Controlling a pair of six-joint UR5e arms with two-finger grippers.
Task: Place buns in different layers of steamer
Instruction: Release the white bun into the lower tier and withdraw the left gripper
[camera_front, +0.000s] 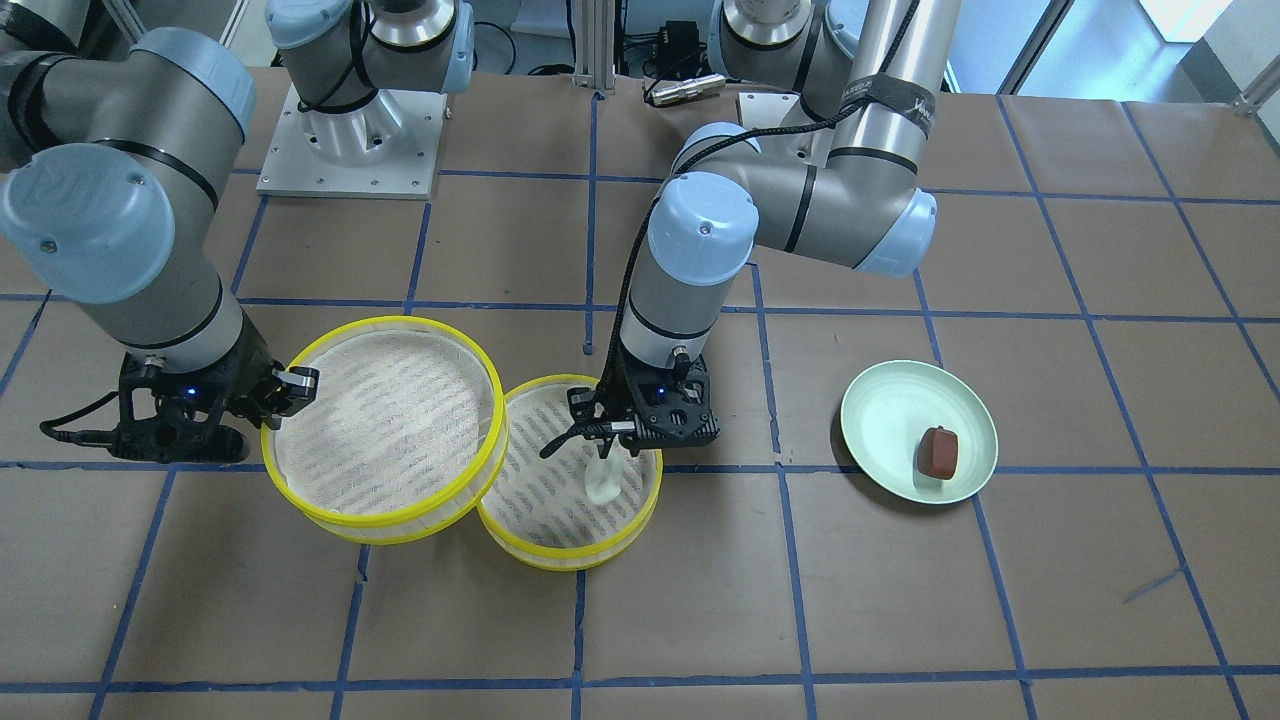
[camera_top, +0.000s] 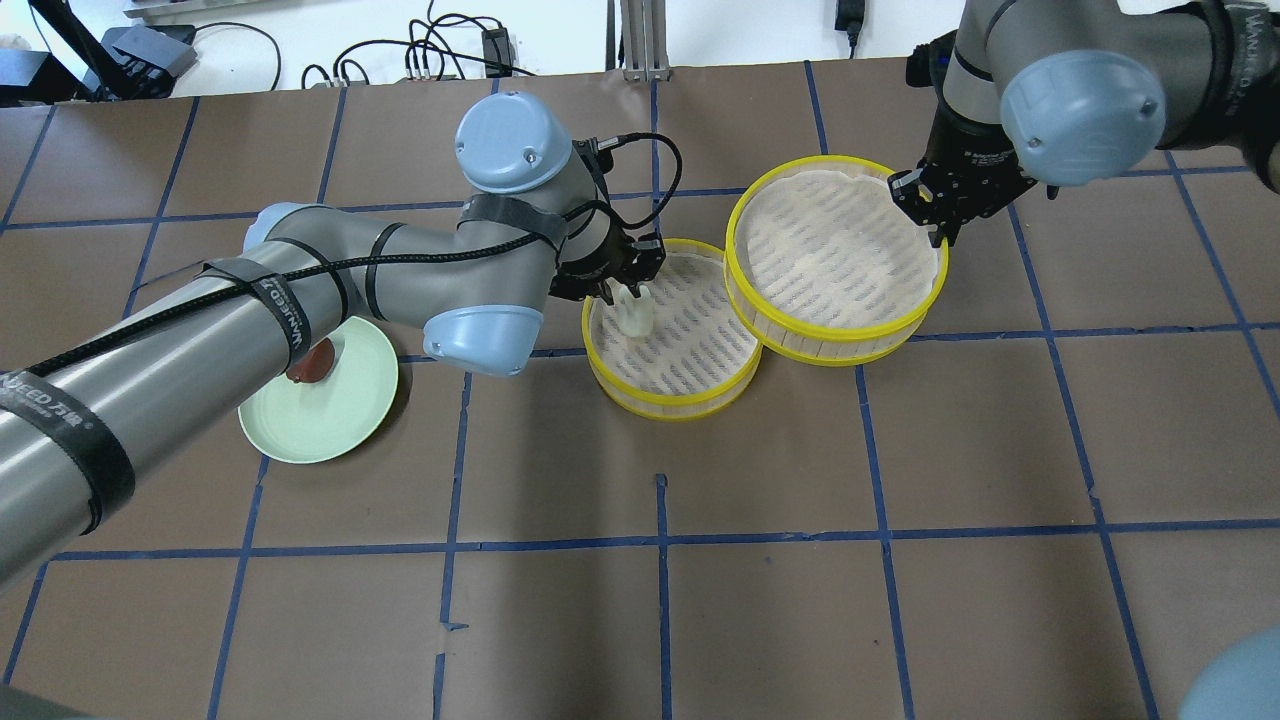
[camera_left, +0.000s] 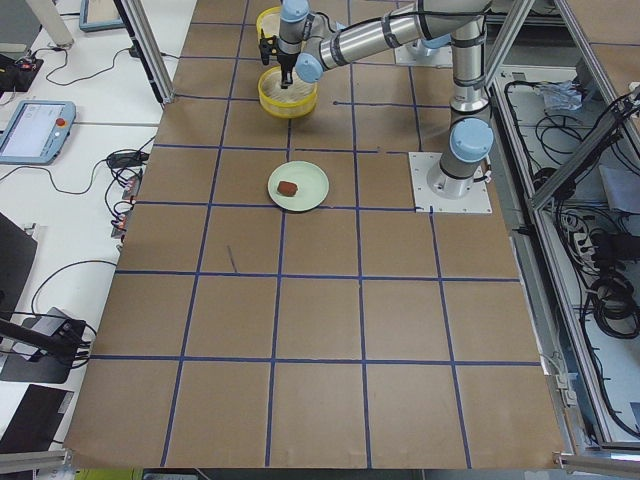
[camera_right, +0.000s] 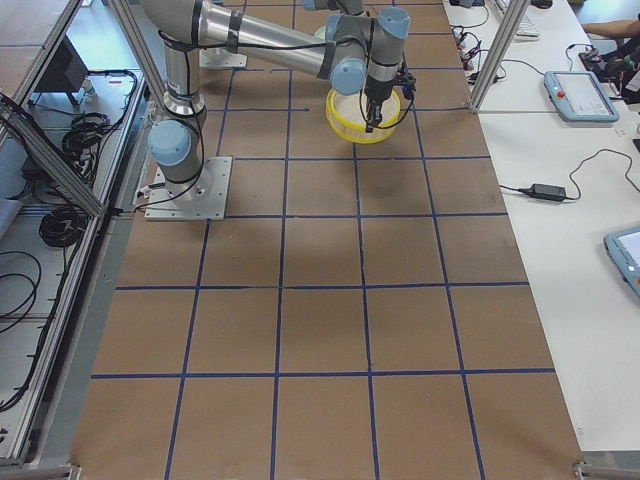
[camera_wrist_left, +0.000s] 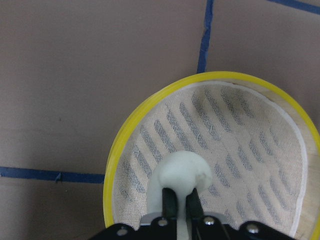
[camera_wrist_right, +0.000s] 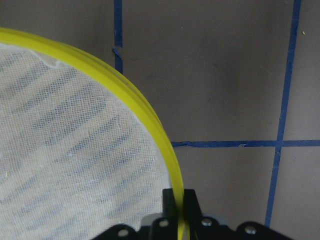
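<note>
My left gripper (camera_wrist_left: 181, 199) is opening to let go of the white bun (camera_wrist_left: 182, 172) inside one yellow-rimmed steamer layer (camera_top: 670, 408), near its rim on the plate's side. I cannot tell whether the bun (camera_front: 603, 480) touches the mesh. My right gripper (camera_wrist_right: 179, 200) is shut on the rim of the other steamer layer (camera_top: 830, 250), which is tilted and overlaps the first layer's edge (camera_front: 570, 560). The reddish-brown bun (camera_front: 939, 452) lies on the pale green plate (camera_front: 880, 410).
The plate (camera_top: 340, 420) sits to the robot's left of the steamers, partly under my left arm. The brown tabletop has blue tape grid lines. The arm bases stand at the robot's side of the table.
</note>
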